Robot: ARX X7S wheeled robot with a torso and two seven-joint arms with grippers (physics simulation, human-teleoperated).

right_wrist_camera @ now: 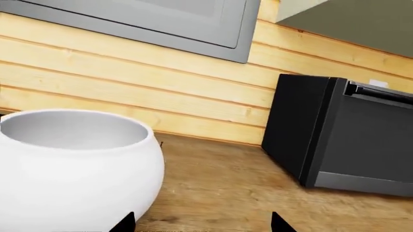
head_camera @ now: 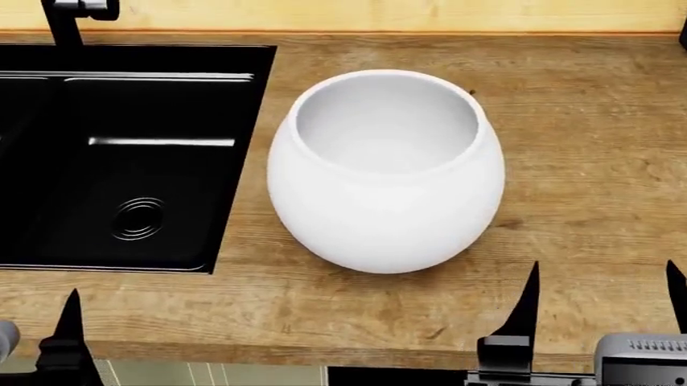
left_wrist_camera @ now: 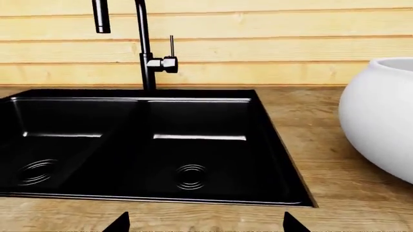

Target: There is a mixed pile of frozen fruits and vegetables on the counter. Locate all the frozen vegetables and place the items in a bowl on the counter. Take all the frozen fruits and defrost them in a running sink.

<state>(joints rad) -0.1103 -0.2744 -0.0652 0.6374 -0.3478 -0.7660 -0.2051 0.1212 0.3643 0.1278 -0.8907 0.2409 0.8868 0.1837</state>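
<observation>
Bench [head_camera: 580, 161]: light brown wood grain with a matt finish. Bowl [head_camera: 387, 217]: smooth, glossy white, ceramic in look. Sink [left_wrist_camera: 193, 145]: glossy black basins with ringed drains. Faucet [left_wrist_camera: 143, 43]: smooth black metal. Wall [right_wrist_camera: 129, 82]: pale yellow wooden planks. Appliance [right_wrist_camera: 342, 145]: matt black casing.

The sink [head_camera: 129, 161] runs off the head view's left edge, its faucet [head_camera: 70, 16] cropped above. Both fingers and part of the grey body of the right hand [head_camera: 601, 301] show.
</observation>
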